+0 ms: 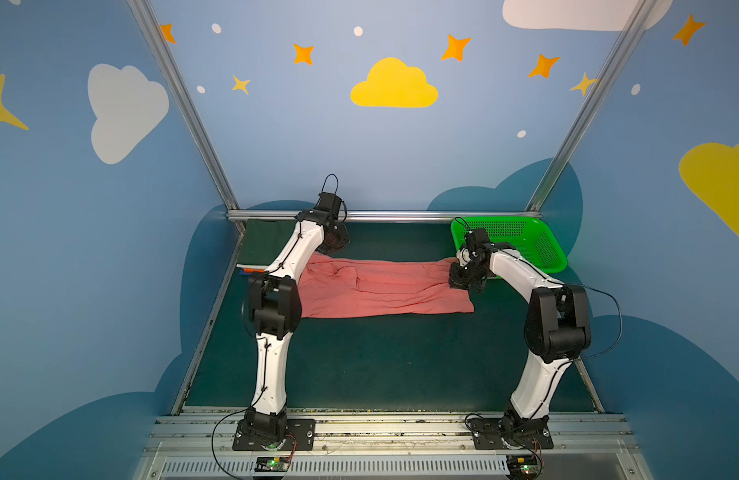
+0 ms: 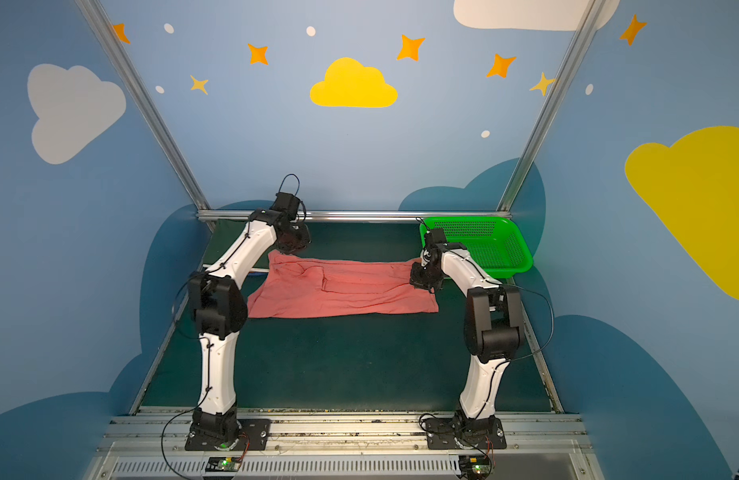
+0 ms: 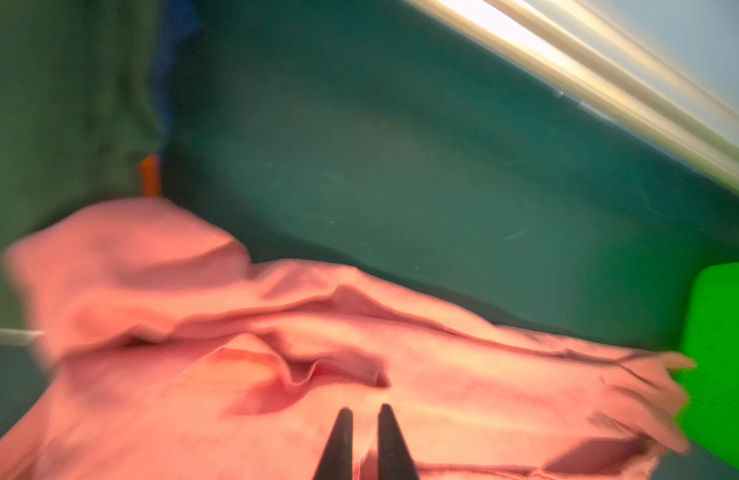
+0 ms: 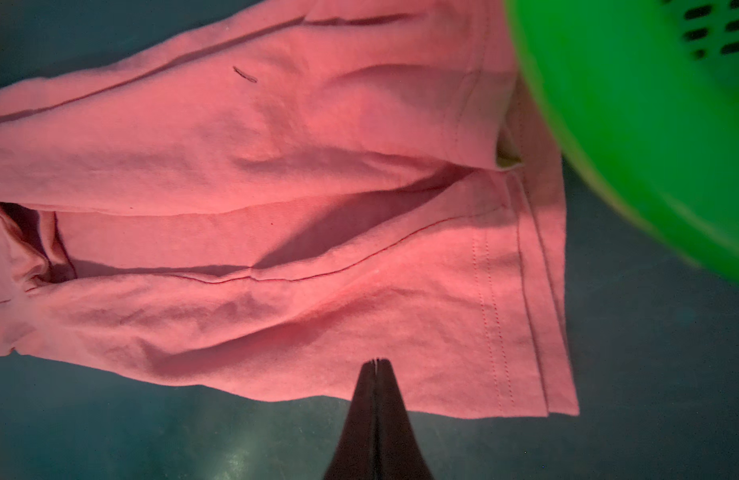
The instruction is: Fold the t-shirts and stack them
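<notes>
A salmon-pink t-shirt [image 1: 380, 291] [image 2: 338, 291] lies spread and creased across the far half of the green mat. My left gripper [image 1: 333, 246] [image 3: 365, 409] is over the shirt's far left corner. Its fingers stand almost together, with nothing pinched between them; the left wrist view is blurred. Above the shirt's right end sits my right gripper [image 1: 463, 284] [image 4: 376, 360], shut with nothing in it. A folded stack topped by a dark green t-shirt [image 1: 260, 245] [image 3: 60, 104] lies in the far left corner, with orange [image 3: 149, 174] and blue [image 3: 172, 41] edges showing below.
A green perforated basket [image 1: 525, 245] [image 2: 484, 245] [image 4: 629, 124] stands at the far right corner, touching the shirt's right end. A metal rail [image 1: 380, 215] runs along the back edge. Bare mat [image 1: 380, 361] lies in front of the shirt.
</notes>
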{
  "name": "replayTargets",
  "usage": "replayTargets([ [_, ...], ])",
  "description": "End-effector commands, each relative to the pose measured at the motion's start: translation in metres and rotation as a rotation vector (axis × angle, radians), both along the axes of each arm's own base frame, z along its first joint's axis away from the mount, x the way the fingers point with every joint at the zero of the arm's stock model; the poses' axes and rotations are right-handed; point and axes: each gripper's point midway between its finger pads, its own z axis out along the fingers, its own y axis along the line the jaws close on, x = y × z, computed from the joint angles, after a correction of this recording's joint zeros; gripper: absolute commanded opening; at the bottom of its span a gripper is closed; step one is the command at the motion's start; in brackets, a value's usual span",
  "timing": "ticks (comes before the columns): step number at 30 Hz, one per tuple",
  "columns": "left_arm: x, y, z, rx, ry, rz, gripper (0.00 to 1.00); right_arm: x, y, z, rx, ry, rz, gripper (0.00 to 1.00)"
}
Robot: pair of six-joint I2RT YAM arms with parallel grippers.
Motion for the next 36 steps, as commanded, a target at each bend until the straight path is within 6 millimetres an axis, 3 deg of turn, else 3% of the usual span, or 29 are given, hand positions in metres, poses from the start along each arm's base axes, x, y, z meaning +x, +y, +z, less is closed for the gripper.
replayTargets([
  [1,-0.027,0.026,-0.004,0.045,-0.012,0.073,0.05,-0.002,0.007,0.005,0.018,-0.005,0.009,0.04],
  [4,-0.053,0.045,-0.032,0.005,0.02,0.13,0.05,-0.002,0.009,0.003,0.02,-0.002,0.011,0.04],
  [8,-0.075,0.053,-0.066,-0.043,0.057,0.154,0.05,-0.002,0.008,0.003,0.017,-0.001,0.015,0.05],
  [17,-0.073,0.07,-0.13,-0.054,0.136,0.199,0.05,-0.007,-0.001,0.012,-0.013,-0.018,0.001,0.05],
  [25,-0.041,0.072,-0.138,-0.11,0.106,0.192,0.05,-0.011,-0.008,0.016,-0.034,-0.02,-0.011,0.06],
  [36,0.009,0.066,-0.128,-0.192,0.033,0.174,0.05,-0.016,-0.011,0.015,-0.049,-0.004,-0.018,0.06],
])
